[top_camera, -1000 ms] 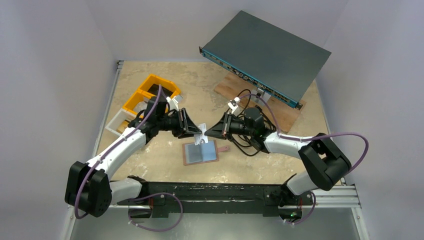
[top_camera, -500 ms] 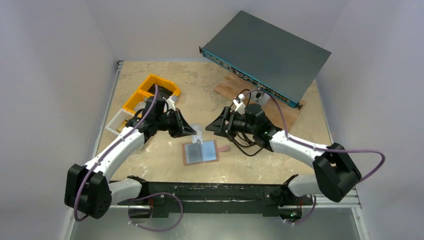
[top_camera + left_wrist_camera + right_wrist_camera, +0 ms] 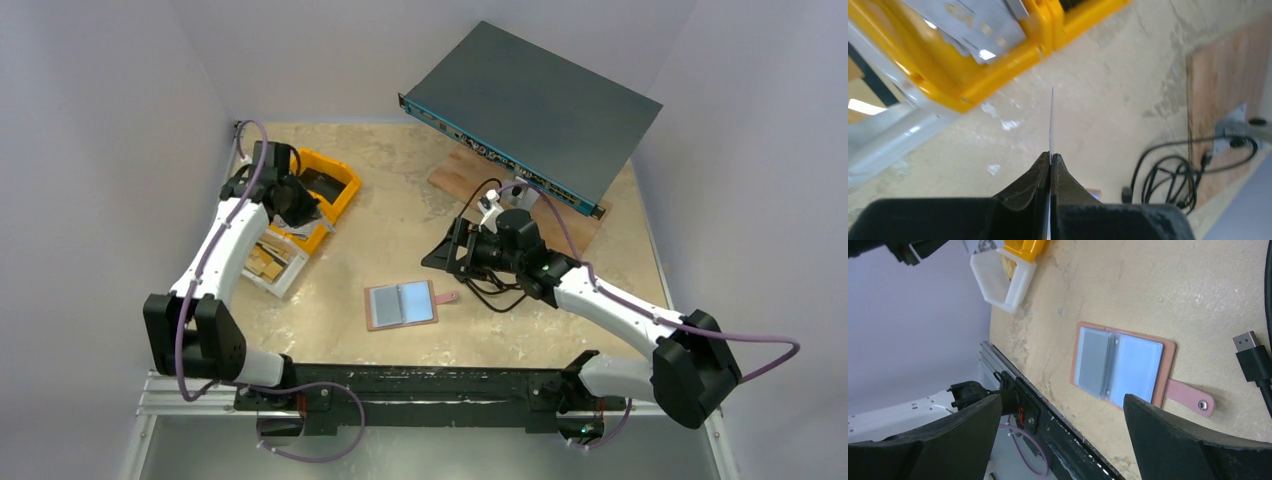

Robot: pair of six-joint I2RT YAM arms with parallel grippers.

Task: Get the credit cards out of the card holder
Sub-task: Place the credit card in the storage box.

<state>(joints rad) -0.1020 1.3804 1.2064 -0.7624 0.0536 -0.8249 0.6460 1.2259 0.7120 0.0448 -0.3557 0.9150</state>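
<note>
Looking down from the top camera, I see the card holder [image 3: 401, 304] lying open and flat on the table [image 3: 390, 180] between my two arms, pale inside facing up, its strap [image 3: 447, 297] pointing to the right. My left gripper [image 3: 1050, 159] is pressed together on one credit card [image 3: 1051, 117], held edge-on above the table just beside the yellow bins [image 3: 998, 65]. My right gripper [image 3: 1060, 405] hangs near the card holder with its jaws spread wide, gripping nothing

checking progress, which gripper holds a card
The left gripper, shut on a thin card edge-on near the yellow bin; the right gripper is open and empty.
</note>
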